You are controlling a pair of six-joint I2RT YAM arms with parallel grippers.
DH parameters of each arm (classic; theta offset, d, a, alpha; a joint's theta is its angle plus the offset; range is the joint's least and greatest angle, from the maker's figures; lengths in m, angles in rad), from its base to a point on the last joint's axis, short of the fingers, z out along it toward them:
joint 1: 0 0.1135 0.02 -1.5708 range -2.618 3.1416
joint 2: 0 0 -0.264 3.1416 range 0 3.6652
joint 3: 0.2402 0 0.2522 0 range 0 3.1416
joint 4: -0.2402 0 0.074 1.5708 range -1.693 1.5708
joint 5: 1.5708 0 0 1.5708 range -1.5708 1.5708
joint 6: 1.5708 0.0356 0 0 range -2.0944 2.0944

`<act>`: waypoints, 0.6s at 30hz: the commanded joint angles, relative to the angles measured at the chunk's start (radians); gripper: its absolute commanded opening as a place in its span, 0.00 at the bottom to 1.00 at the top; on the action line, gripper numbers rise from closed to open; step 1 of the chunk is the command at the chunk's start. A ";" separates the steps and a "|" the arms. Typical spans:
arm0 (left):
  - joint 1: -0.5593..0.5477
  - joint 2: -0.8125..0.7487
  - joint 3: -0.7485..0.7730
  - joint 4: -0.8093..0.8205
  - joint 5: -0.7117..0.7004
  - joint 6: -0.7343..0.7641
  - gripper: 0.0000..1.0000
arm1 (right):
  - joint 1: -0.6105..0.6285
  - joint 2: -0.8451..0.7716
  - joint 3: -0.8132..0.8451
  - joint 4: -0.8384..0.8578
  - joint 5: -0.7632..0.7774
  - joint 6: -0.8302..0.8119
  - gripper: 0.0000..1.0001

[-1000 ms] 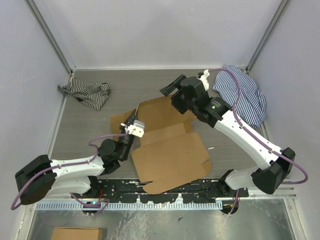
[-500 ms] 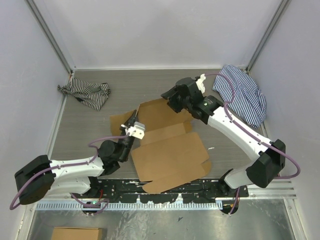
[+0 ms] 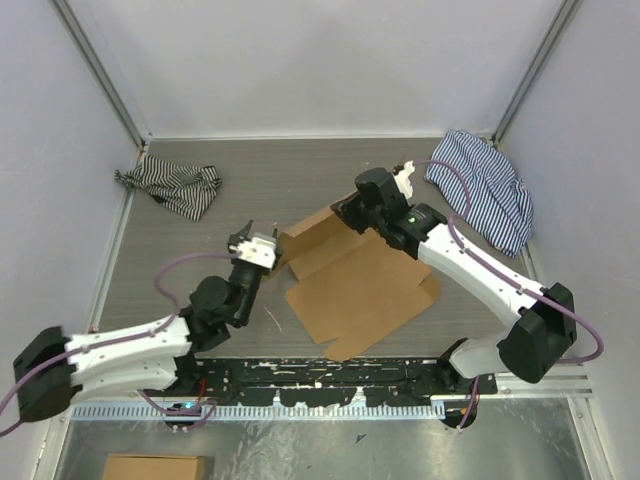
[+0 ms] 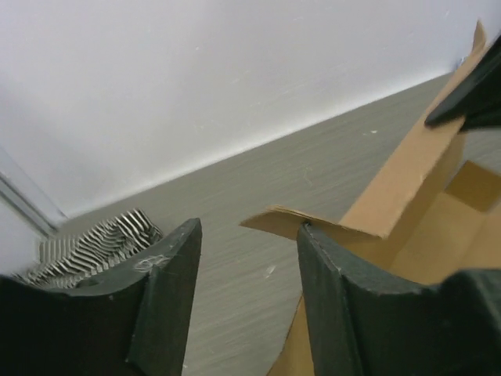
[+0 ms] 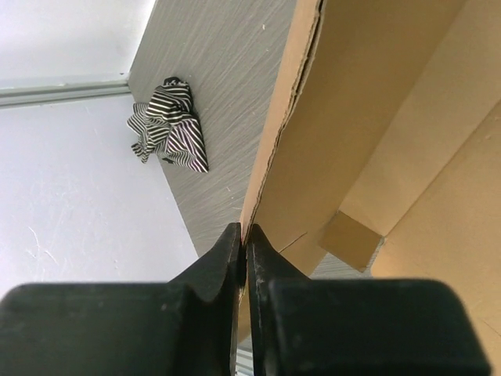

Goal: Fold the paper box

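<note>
— Where is the paper box (image 3: 365,290)?
— On the grey surface (image 3: 180,250) between the two arms, with its far side lifted. The right gripper (image 5: 243,235) has its fingers clenched on that raised edge.
— And the left gripper (image 4: 246,231)?
— Its fingers are spread wide, grasping nothing. A flap corner (image 4: 270,219) pokes between them.

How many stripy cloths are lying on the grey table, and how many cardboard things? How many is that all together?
Striped cloths: 2, the dark striped cloth and the blue striped cloth
Cardboard things: 1, the paper box
Total: 3
</note>
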 commanded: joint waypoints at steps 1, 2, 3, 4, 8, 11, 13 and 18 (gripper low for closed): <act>-0.006 -0.242 0.130 -0.573 -0.002 -0.385 0.61 | 0.001 -0.052 -0.055 0.066 0.011 0.000 0.11; -0.006 -0.294 0.144 -0.669 0.005 -0.469 0.62 | 0.001 -0.054 -0.068 0.089 0.005 0.000 0.11; -0.006 -0.343 0.153 -0.736 0.012 -0.534 0.62 | 0.001 -0.055 -0.081 0.113 0.004 0.001 0.10; -0.006 -0.390 0.161 -0.802 0.027 -0.589 0.62 | 0.000 -0.054 -0.090 0.133 -0.024 0.003 0.11; -0.007 -0.552 0.180 -0.918 0.095 -0.683 0.63 | -0.002 -0.036 -0.103 0.209 -0.062 0.000 0.11; -0.006 -0.572 0.228 -0.967 0.092 -0.691 0.81 | -0.002 -0.015 -0.086 0.222 -0.084 -0.017 0.11; -0.007 -0.509 0.295 -1.062 0.143 -0.673 0.80 | -0.004 0.001 -0.070 0.225 -0.102 -0.027 0.11; -0.006 -0.228 0.508 -1.407 0.170 -0.753 0.54 | -0.009 0.047 -0.029 0.226 -0.158 -0.035 0.11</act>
